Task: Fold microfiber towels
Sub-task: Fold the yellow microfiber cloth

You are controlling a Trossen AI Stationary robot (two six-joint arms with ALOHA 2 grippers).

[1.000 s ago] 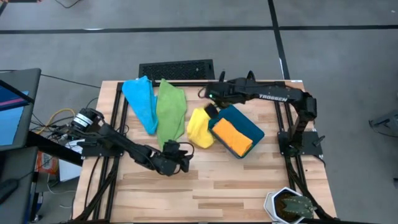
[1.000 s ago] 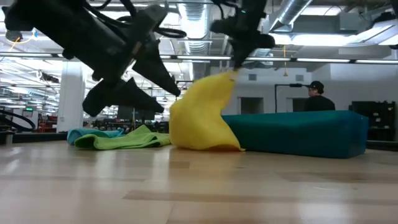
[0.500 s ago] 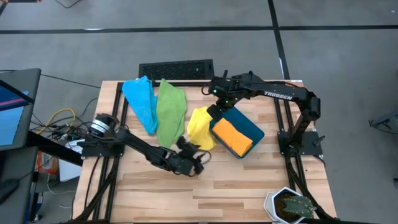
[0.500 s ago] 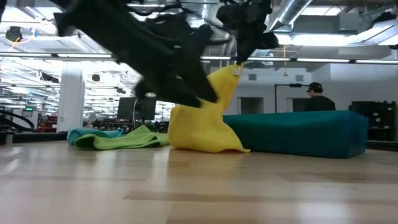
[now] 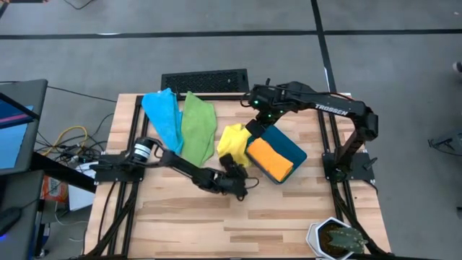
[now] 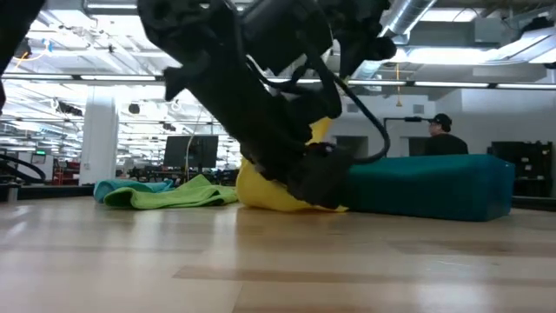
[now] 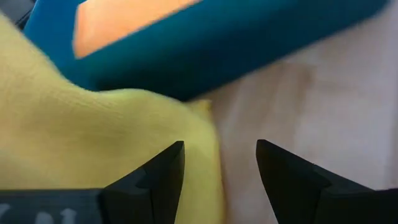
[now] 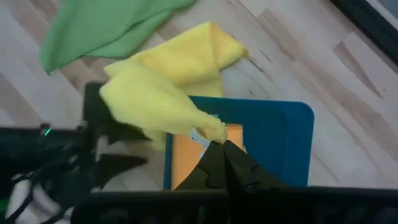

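fingers of the right gripper (image 8: 219,147) pinch a corner of the yellow towel (image 5: 231,142), lifting it beside the teal bin (image 5: 292,148) that holds an orange towel (image 5: 269,157). left gripper (image 5: 242,185) hovers low at the yellow towel's near edge, fingers (image 7: 163,171) spread. green towel (image 5: 198,127) and blue towel (image 5: 164,115) lie flat further left on the table (image 5: 289,209).

yellow towel (image 6: 261,193): low view shows only its lower part and a bit of its upper part — the left arm covers the rest
corner between the right gripper (image 8: 221,148) fingers: plain in the right wrist view
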